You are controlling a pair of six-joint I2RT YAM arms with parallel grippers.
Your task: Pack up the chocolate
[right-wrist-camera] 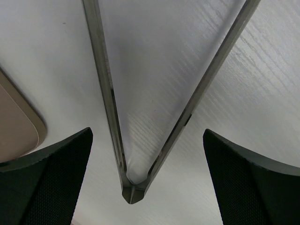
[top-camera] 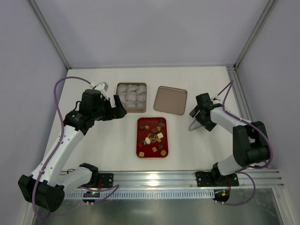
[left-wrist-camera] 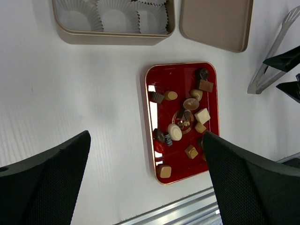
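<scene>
The left gripper point(left-wrist-camera: 145, 138) hangs above the white table point(left-wrist-camera: 70, 84) with its two black fingers point(left-wrist-camera: 47, 183) spread wide. It holds nothing. In its wrist view, the chocolates point(left-wrist-camera: 202, 115) lie below it, in the gap between the fingers and closer to the finger on the right side of that view. They are small brown, tan and cream bits, some square and some round. They sit loose in a red tray point(left-wrist-camera: 161, 79), and one corner of the tray is hidden behind that finger. Past the tray, farther out from the gripper, stands a tan box point(left-wrist-camera: 112, 37) with white paper cups point(left-wrist-camera: 115, 16) inside. A flat tan lid point(left-wrist-camera: 215, 23) lies next to the box.

The right gripper point(right-wrist-camera: 147, 136) is wide open too and grips nothing. Shiny metal tongs point(right-wrist-camera: 105, 93) lie under it, in the gap between its fingers. The tongs make a V, with the joined end close to the gripper and the two arms pointing away. They do not touch either finger in that view. From the top view, the tray of chocolates is well off to this gripper's left, between the two grippers and a bit nearer the arm bases.
</scene>
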